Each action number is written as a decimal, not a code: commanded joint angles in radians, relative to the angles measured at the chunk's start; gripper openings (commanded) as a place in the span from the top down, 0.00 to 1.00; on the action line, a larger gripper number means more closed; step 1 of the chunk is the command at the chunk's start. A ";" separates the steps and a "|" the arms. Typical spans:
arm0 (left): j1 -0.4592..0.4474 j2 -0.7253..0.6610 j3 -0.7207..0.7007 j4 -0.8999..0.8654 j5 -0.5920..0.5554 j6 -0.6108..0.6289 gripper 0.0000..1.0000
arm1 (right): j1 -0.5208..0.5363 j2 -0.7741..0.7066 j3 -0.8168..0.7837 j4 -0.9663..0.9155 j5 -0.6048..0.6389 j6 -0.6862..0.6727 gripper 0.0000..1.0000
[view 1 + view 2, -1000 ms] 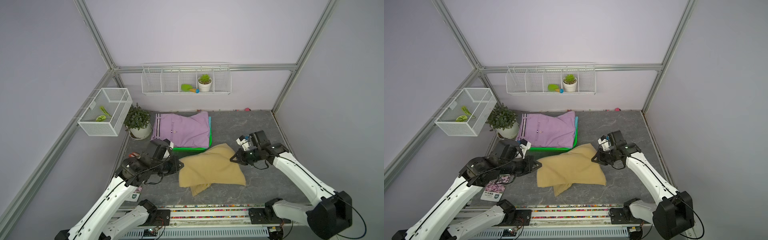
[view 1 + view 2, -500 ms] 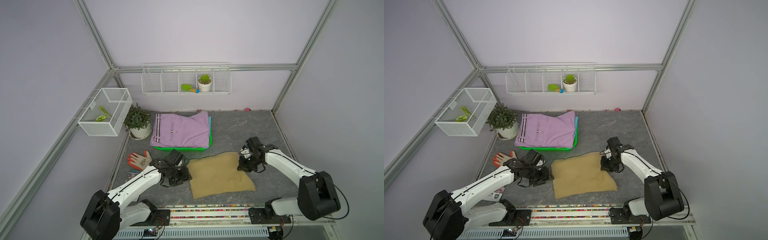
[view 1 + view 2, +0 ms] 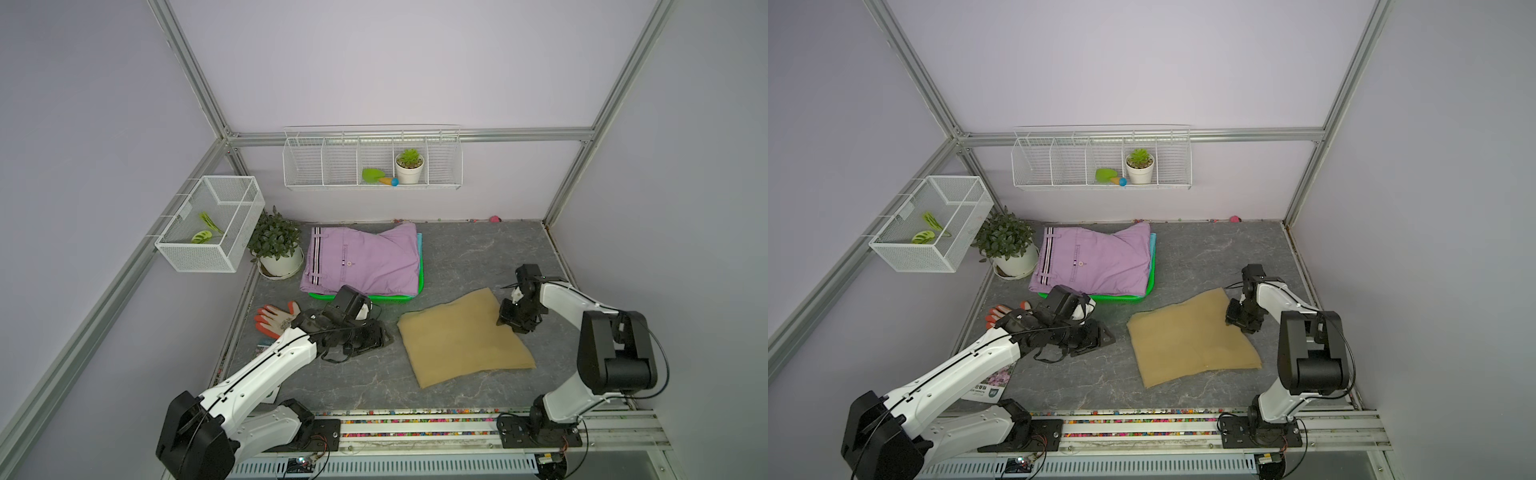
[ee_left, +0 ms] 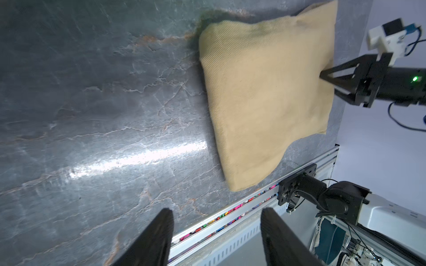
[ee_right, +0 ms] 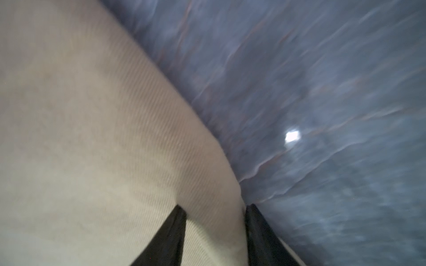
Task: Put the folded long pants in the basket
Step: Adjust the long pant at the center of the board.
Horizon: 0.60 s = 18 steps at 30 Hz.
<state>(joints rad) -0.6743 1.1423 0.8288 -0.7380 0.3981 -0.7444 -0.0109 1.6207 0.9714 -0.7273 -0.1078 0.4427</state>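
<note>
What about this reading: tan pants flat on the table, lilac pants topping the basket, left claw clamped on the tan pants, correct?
No. The left claw is open over bare table, apart from the tan pants, as the left wrist view shows. The rest holds.

Count: 3 folded pairs showing, namely tan pants (image 3: pixel 461 336), lilac pants (image 3: pixel 365 259) and teal pants (image 3: pixel 419 245) (edge only), plus 1 basket (image 3: pixel 420 283), 1 work glove (image 3: pixel 276 322), 2 potted plants (floor plant (image 3: pixel 275 243), rack plant (image 3: pixel 409 165)), 1 wire mesh box (image 3: pixel 208 237), 1 wire rack (image 3: pixel 324 166), 1 toy shovel (image 3: pixel 372 175).
</note>
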 commanded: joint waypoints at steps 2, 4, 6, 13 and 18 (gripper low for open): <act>-0.013 -0.006 0.030 0.005 0.010 0.031 0.35 | 0.083 -0.154 0.037 -0.029 0.085 0.015 0.49; -0.012 -0.003 0.030 0.012 0.007 0.038 0.35 | 0.144 -0.216 0.022 -0.020 0.047 0.056 0.51; -0.013 0.010 0.029 0.020 0.002 0.039 0.35 | 0.224 -0.247 -0.025 0.060 -0.074 0.103 0.53; -0.012 0.029 0.059 -0.002 -0.033 0.053 0.35 | 0.603 -0.032 -0.007 0.202 -0.171 0.242 0.70; -0.013 0.032 0.070 -0.015 -0.046 0.060 0.35 | 0.754 0.085 0.013 0.102 -0.165 0.211 0.75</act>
<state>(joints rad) -0.6830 1.1713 0.8680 -0.7387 0.3729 -0.7086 0.7074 1.6920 0.9852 -0.5488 -0.2588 0.6434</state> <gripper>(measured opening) 0.653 0.258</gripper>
